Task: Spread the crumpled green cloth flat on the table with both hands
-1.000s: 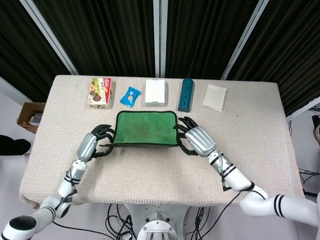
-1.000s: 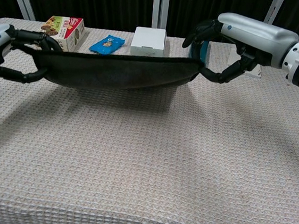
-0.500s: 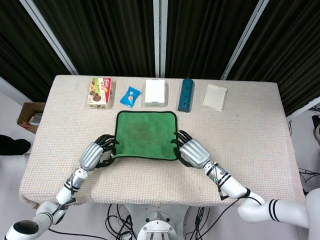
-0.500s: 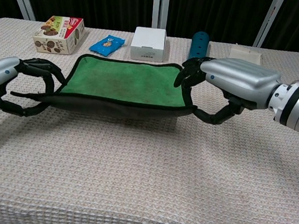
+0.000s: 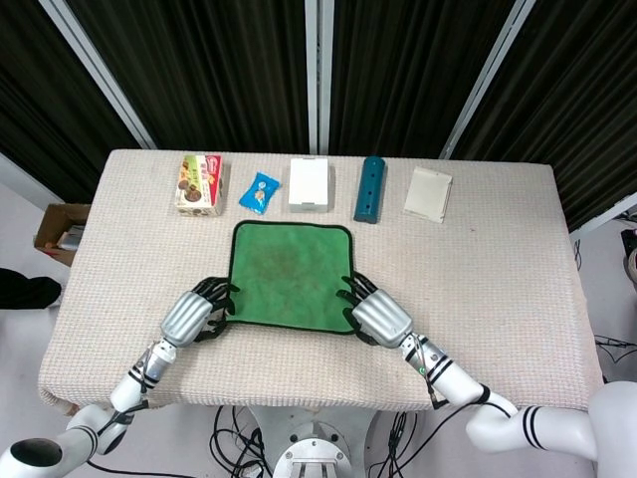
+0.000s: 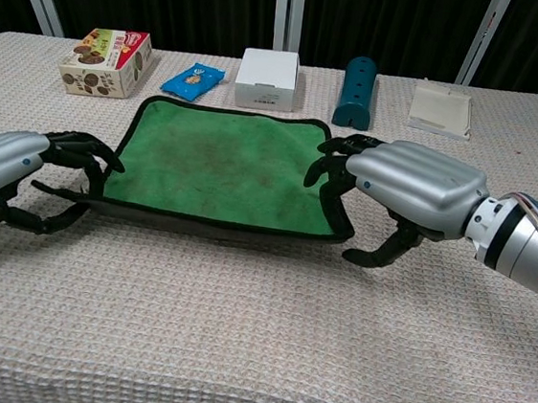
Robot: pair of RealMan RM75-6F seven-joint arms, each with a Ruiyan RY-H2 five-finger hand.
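Green cloth (image 5: 291,274) lay opened out on the desk (image 5: 498,259), just in front of the white box (image 5: 310,183) and the blue snack packet (image 5: 259,192). Its far edge and middle looked flat; its near edge, seen from the chest camera, seemed a little raised off the desk between your two hands. Your left hand (image 6: 21,176) pinched the cloth's near-left corner, with your fingers (image 6: 86,152) curled over the hem. Your right hand (image 6: 401,182) had opened at the near-right corner, thumb clear of the hem. Spreading appeared nearly finished: what remained, by this view, was to lower that near edge fully, let go of the near-left corner and smooth any slack.
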